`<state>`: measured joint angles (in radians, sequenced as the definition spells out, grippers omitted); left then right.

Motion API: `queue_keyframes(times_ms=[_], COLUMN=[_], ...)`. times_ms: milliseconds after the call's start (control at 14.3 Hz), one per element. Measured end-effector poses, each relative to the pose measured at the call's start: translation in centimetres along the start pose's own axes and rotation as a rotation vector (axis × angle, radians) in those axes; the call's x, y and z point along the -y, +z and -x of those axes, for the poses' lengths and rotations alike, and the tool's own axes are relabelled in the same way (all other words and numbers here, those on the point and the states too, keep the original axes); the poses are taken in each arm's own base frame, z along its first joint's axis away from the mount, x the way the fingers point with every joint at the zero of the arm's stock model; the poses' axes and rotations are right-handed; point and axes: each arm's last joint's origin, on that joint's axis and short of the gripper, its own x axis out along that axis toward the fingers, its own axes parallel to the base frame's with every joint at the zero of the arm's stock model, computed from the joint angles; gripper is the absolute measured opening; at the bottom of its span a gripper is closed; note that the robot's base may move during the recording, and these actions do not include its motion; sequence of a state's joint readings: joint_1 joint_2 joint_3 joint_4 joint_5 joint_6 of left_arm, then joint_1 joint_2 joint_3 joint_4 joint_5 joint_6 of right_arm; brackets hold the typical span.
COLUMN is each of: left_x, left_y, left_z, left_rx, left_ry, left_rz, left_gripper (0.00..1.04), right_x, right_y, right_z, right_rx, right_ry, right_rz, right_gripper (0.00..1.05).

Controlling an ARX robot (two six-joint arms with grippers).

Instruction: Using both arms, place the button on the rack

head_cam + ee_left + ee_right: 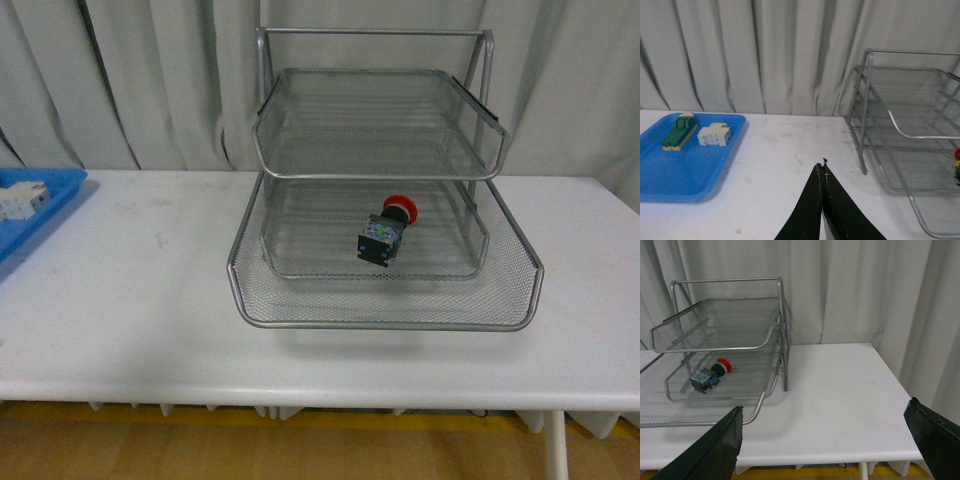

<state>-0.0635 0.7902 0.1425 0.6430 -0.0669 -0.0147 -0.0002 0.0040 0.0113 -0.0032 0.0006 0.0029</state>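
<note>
Right pincer [825,407] agape, button [385,232] on middle tier of rack [385,326]

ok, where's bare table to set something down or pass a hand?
Free: table between blue tray and rack; table right of the rack; the strip in front of it. Crowded: the rack's middle tier holds the button, blue tray holds blocks.

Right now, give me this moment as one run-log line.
button: on its side in rack, middle tier | left fingers: shut, empty | right fingers: open, empty | state: button on rack
</note>
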Motion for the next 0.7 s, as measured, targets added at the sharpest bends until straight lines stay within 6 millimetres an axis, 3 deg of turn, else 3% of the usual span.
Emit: queue_keyframes(times_ms=[140, 698], left_x=[-0.9, -0.9], left_y=[-0.7, -2.2], left_z=[1.1, 3.8], left_rx=[-0.005, 0.008], left_ry=[0.01, -0.004], left_rz=[-0.001, -0.001], left_gripper=[0.02, 0.02], right_x=[0.0, 0.0], right_y=[0.0, 0.0], right_z=[0.0, 0.0], right_rx=[0.0, 0.0], right_ry=[0.0, 0.0], right_rz=[0.0, 0.0], right_gripper=[0.98, 0.98])
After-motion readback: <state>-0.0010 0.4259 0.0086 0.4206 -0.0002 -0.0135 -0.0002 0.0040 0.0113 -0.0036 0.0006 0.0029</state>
